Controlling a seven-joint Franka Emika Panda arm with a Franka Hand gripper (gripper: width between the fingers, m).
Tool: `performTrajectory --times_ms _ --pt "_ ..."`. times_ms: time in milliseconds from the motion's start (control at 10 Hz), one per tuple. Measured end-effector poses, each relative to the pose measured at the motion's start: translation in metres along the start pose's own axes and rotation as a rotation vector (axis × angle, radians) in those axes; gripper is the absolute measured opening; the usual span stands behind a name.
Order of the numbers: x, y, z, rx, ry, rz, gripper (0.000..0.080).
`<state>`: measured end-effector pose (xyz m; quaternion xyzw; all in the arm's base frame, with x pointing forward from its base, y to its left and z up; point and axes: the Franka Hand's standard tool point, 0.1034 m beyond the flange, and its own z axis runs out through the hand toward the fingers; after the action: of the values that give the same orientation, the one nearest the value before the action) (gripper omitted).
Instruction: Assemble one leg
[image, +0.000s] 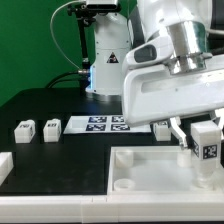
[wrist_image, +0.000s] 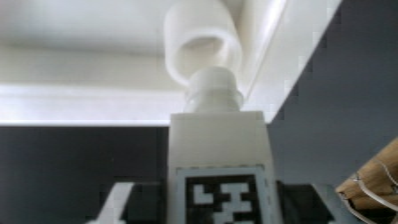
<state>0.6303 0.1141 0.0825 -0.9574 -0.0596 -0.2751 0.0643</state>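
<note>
The leg (image: 207, 148) stands upright between the fingers (wrist_image: 128, 203) of the gripper (image: 206, 140), its peg end reaching out past the fingertips toward a round socket (wrist_image: 206, 45) in the panel (image: 140, 172) — the panel lies below the fingertips, on the table (image: 60, 105). To the exterior view's left of the fingers, behind the panel, lies the marker board (image: 105, 123), and just beyond it a second leg (image: 50, 128) with a third leg (image: 24, 129) just beside it, farther from the fingers
</note>
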Motion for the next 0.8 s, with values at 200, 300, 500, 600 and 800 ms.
performTrajectory --times_ms 200,300,500,600,800 --pt "-0.005 0.003 0.001 -0.003 -0.008 -0.007 0.029" --pt "-0.006 0.002 0.001 -0.002 -0.01 -0.008 0.029" --pt "-0.01 0.002 0.002 -0.002 -0.016 -0.008 0.029" --pt "-0.012 0.002 0.004 -0.001 -0.02 -0.008 0.029" --pt "-0.013 0.002 0.006 -0.004 0.001 -0.003 0.029"
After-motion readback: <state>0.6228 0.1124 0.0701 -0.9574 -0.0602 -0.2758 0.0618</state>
